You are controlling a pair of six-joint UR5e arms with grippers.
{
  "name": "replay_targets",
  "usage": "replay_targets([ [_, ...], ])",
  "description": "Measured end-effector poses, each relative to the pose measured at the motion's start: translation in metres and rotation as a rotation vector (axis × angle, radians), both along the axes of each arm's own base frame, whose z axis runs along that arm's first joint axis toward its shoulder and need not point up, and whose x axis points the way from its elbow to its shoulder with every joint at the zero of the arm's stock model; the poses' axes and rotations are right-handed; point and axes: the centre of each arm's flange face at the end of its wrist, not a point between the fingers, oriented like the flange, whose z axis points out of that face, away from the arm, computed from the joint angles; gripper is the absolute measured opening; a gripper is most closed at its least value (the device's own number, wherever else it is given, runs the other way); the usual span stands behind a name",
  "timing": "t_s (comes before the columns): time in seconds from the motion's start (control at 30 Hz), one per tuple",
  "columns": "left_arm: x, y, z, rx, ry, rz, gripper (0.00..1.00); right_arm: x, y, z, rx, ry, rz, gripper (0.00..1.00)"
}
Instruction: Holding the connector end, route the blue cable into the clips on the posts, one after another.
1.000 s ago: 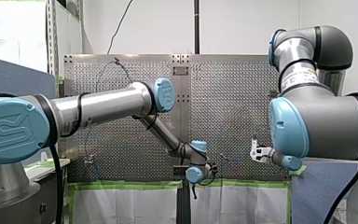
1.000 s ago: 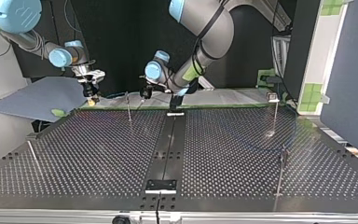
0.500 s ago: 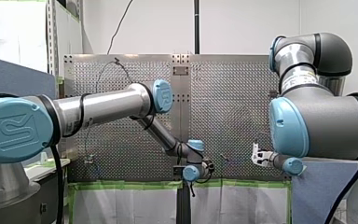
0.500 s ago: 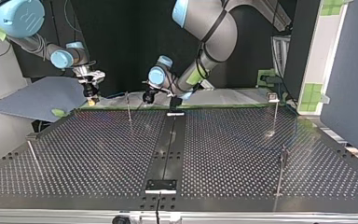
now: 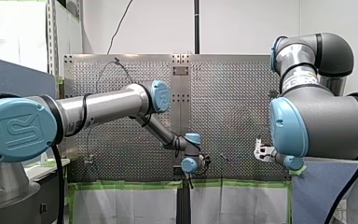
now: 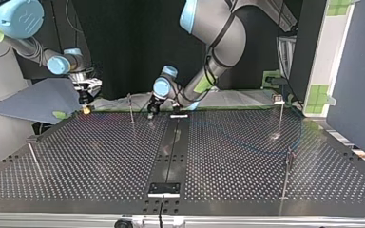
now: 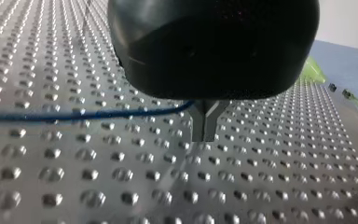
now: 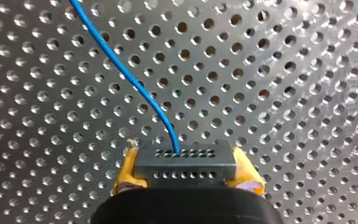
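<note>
A white wall (image 5: pixel 242 23) rises behind the perforated counter (image 5: pixel 233 93), blue partitions (image 5: pixel 9 74) stand at the front view's sides, green tape (image 5: pixel 121 185) edges the counter, and the top view's backdrop (image 6: pixel 119 42) is black.

Wide gaps between slim posts (image 6: pixel 131 108)

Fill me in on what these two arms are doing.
My right gripper is clamped on the connector at the end of the blue cable, by the table's far edge at the top view's left. My left gripper is shut on the blue cable further along, low over the table near a post. The rest trails across the table; I cannot tell whether any clip holds it yet.
</note>
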Motion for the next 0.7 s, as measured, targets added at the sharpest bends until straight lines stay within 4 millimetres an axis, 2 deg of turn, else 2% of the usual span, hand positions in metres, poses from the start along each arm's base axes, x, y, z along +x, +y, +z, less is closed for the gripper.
replay_targets([
  [0.33, 0.002, 0.004, -0.001, 0.004, 0.014, 0.005, 0.0, -0.003, -0.008, 0.004, -0.007, -0.015, -0.006, 0.0],
  [0.7, 0.008, 0.012, -0.001, 0.003, 0.021, 0.017, 0.0, 0.0, -0.017, -0.019, 0.031, 0.015, -0.002, 0.0],
])
